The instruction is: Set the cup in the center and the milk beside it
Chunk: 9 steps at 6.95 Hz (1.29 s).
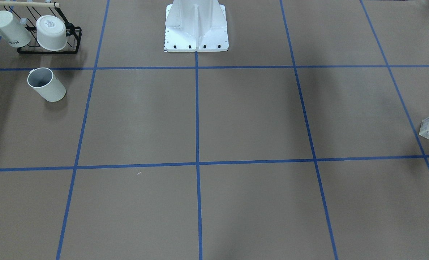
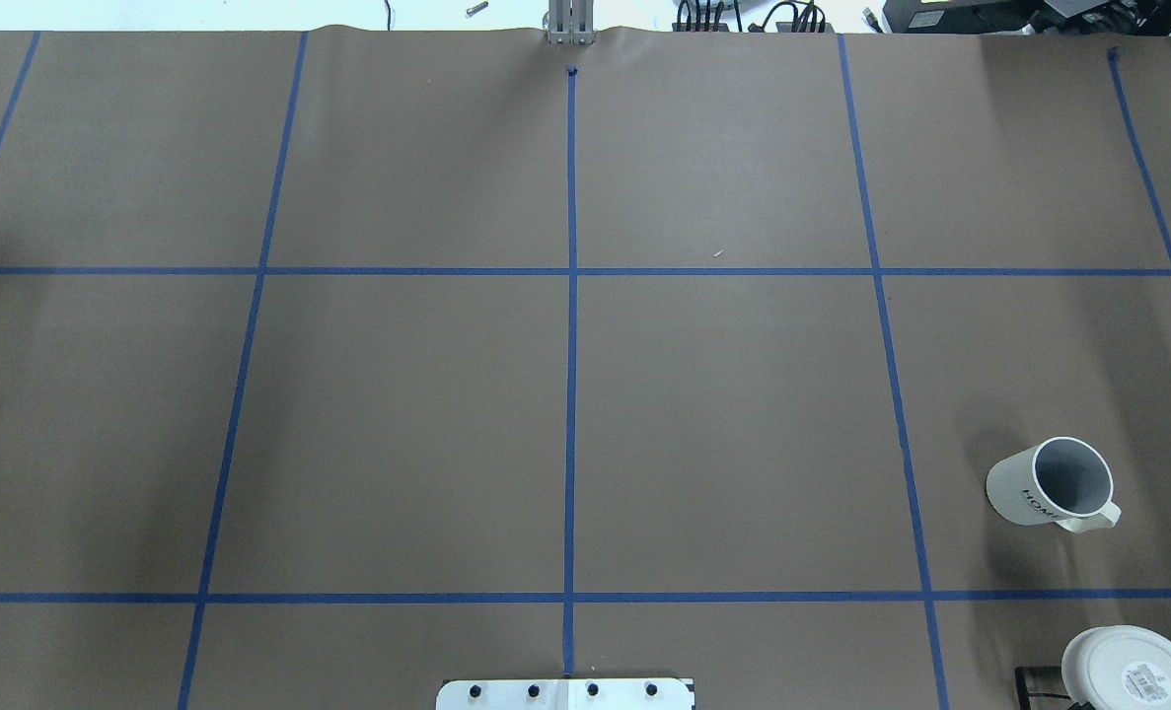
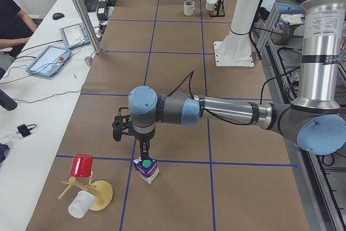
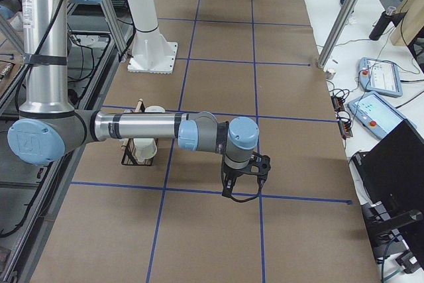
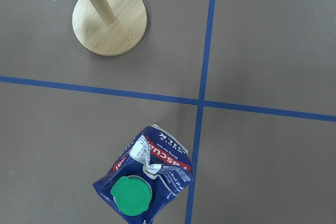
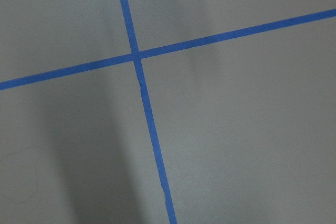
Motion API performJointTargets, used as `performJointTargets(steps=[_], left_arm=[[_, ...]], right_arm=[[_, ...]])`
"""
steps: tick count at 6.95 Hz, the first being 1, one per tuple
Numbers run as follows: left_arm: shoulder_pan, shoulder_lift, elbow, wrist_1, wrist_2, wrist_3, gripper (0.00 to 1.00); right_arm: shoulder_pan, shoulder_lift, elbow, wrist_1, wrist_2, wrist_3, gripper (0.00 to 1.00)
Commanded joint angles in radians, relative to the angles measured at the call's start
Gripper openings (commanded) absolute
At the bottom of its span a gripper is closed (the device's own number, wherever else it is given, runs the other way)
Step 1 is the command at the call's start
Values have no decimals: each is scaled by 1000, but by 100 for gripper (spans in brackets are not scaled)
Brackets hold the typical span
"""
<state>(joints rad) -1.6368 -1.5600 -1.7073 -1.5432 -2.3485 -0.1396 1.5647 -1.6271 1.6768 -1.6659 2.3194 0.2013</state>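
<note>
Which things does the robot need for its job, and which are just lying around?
For the job: standing white mug; milk carton.
Just lying about: lettered cup and labelled-base cup on black rack; wooden stand holding red cup and white cup.

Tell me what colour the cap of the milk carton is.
Green. The cap sits atop the dark-blue and white milk carton; the left wrist view shows it best.

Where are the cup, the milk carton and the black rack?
cup (image 1: pixel 51 89): front-facing view, on its white side wall.
milk carton (image 5: pixel 144 174): left wrist view, on its gable top.
black rack (image 1: pixel 66 52): front-facing view, on its base bar.
</note>
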Motion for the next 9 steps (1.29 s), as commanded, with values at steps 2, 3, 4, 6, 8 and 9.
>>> performJointTargets(steps=[2, 3, 4, 6, 8, 9], left_arm=[[0, -2, 0, -2, 0, 0, 98], [0, -2, 0, -2, -2, 0, 98], [0, 0, 0, -2, -2, 0, 98], [0, 3, -3, -3, -2, 0, 98], [-2, 15, -5, -6, -3, -5, 98], [-3, 17, -5, -6, -3, -5, 98]], right_arm=[[0, -3, 6, 0, 0, 1, 100], [0, -4, 9, 0, 1, 1, 100], [0, -5, 9, 2, 1, 1, 100], [0, -1, 1, 5, -5, 1, 100], [0, -4, 3, 12, -8, 0, 100], [0, 1, 3, 12, -11, 1, 100]])
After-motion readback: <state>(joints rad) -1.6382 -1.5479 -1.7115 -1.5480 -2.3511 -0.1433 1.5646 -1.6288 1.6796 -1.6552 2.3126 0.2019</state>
